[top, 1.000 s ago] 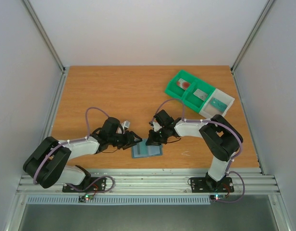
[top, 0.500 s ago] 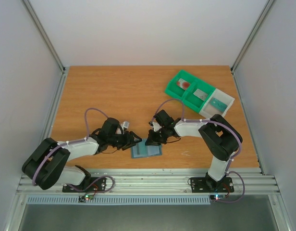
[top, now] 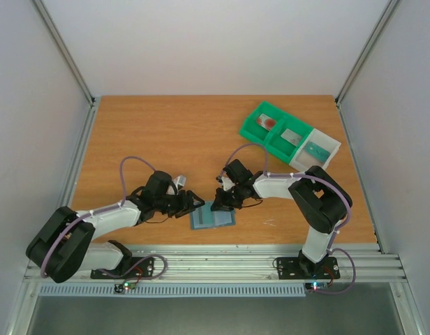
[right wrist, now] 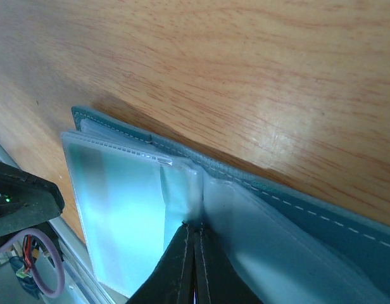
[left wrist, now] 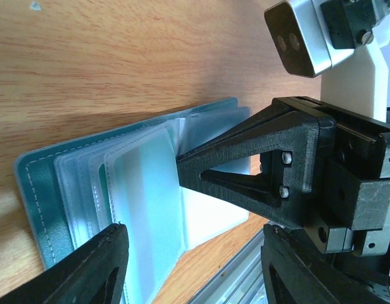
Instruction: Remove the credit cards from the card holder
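Left jaws widened beside card holder (top: 213, 218); right jaws closed atop.

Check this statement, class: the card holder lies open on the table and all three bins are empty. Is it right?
Not quite. The card holder does lie open on the table, but the three bins are not empty: each holds a card, as the top external view shows.
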You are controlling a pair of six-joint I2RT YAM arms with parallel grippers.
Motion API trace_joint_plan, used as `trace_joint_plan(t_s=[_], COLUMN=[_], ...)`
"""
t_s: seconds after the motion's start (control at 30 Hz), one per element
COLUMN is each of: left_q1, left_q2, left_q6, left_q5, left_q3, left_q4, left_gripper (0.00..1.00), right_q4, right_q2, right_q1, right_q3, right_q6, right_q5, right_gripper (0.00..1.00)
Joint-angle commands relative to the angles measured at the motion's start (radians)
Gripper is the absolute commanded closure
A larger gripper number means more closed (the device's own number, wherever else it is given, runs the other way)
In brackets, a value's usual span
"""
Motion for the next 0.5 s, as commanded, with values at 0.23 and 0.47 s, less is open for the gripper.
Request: trace_joint_plan(t_s=[0.23, 0.47], left_q1=[-0.004, -0.004], left_q2=[0.038, 0.042], left_q6=[0.028, 0.010], left_q5=[-0.009, -0.011], left_q3=[0.007, -0.006], left_q4=[0.012, 0.051], left_gripper=[0.43, 0.44], right_q4=[-0.046, -0.043], right_q2=[0.046, 0.051], right_q1=[0.008, 0.009], right_q3=[-0.033, -0.025], right_q6=[0.005, 0.004], right_q5=[0.083, 0.078], right_gripper=[0.99, 0.99])
